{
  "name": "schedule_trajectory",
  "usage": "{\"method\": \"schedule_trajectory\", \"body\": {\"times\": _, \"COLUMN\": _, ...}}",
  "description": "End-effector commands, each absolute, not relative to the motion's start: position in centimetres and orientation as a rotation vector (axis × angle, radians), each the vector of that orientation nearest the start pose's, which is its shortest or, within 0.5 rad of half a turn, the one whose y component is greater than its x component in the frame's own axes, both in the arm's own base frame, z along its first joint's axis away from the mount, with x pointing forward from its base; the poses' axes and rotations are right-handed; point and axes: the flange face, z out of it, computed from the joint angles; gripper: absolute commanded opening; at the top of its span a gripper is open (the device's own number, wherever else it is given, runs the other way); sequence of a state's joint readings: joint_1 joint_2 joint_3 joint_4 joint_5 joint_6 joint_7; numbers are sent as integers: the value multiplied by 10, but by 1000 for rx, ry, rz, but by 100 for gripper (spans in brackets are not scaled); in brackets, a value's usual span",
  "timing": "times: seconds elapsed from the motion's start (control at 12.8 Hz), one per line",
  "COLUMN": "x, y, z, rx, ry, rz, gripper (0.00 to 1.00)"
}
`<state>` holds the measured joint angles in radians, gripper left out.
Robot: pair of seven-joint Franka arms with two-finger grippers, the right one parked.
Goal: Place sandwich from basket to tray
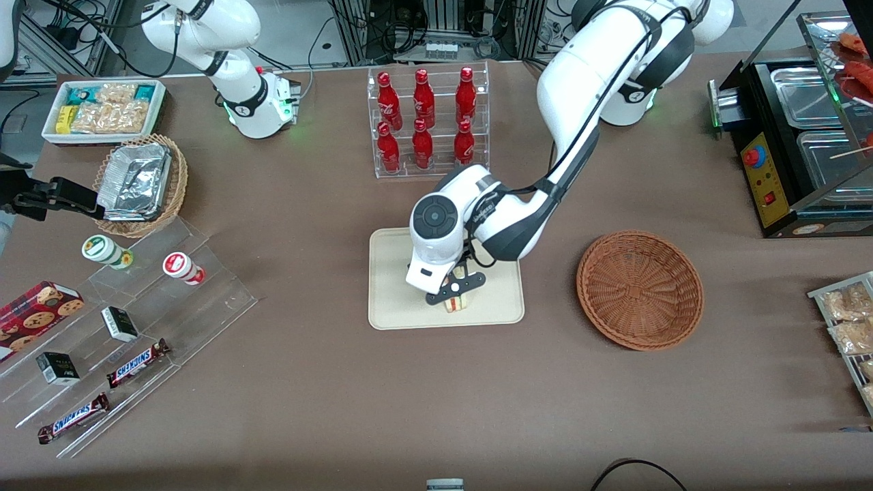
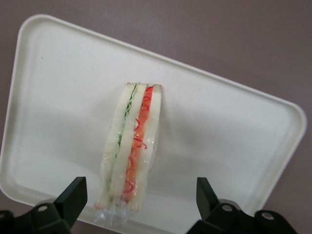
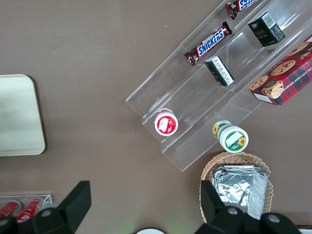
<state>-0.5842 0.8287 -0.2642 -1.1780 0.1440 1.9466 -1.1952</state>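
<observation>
Fingers (image 2: 73,195) of the left arm's gripper (image 1: 455,294) are spread wide, clear of the sandwich (image 2: 130,146), which is seen lying wrapped on the tray (image 1: 395,273) at the centre of the front view. Beside the tray, the basket (image 1: 640,290) is shown on the desk (image 1: 307,382), toward the working arm's end.

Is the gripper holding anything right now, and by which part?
Nothing. The gripper is open above the sandwich, which lies on the tray, fingers clear of it.
</observation>
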Motion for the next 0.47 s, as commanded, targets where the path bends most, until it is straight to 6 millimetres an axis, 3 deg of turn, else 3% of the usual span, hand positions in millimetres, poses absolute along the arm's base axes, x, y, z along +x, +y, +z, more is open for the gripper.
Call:
{"method": "schedule_trajectory", "body": {"times": 0.0, "x": 557, "y": -497, "z": 352, "rx": -3103, "ry": -522, "rz": 56, "gripper": 100}}
{"method": "schedule_trajectory", "body": {"times": 0.16, "x": 561, "y": -479, "z": 385, "rx": -3122, "ry": -283, "rz": 49, "gripper": 100}}
{"method": "schedule_trajectory", "body": {"times": 0.23, "x": 568, "y": -461, "z": 394, "rx": -3104, "ry": -216, "rz": 75, "gripper": 100}}
{"method": "schedule_trajectory", "body": {"times": 0.39, "x": 576, "y": -440, "z": 403, "rx": -3078, "ry": -239, "rz": 95, "gripper": 100}}
